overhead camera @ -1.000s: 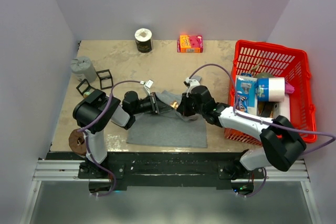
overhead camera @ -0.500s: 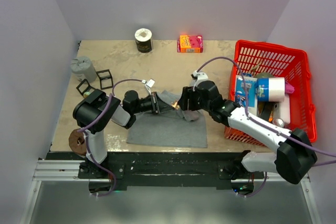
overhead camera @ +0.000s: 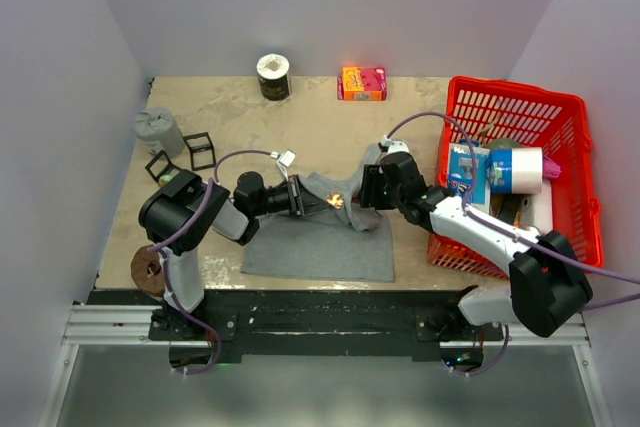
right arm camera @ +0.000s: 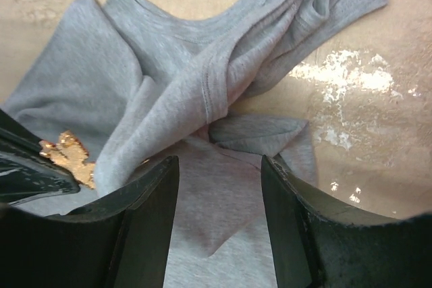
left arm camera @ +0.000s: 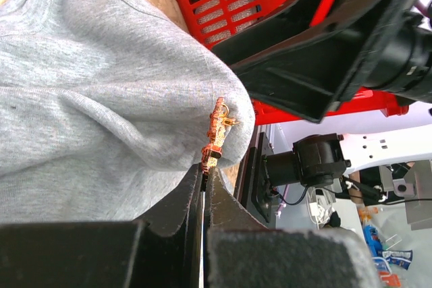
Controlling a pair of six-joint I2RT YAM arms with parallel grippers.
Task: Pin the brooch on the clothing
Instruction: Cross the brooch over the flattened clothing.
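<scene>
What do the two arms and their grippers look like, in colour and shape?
Both the left arm and the right arm have black joint housings and white link covers. A thin lavender cable loops along each. The left gripper and right gripper have matte black fingers with blunt tips.

Left arm and right arm: black rounded joints, pale shells, lavender cables; left gripper and right gripper matte black.

Beige mottled table (marble-like) under grey clothing, red basket, orange box, dark roll.
</scene>
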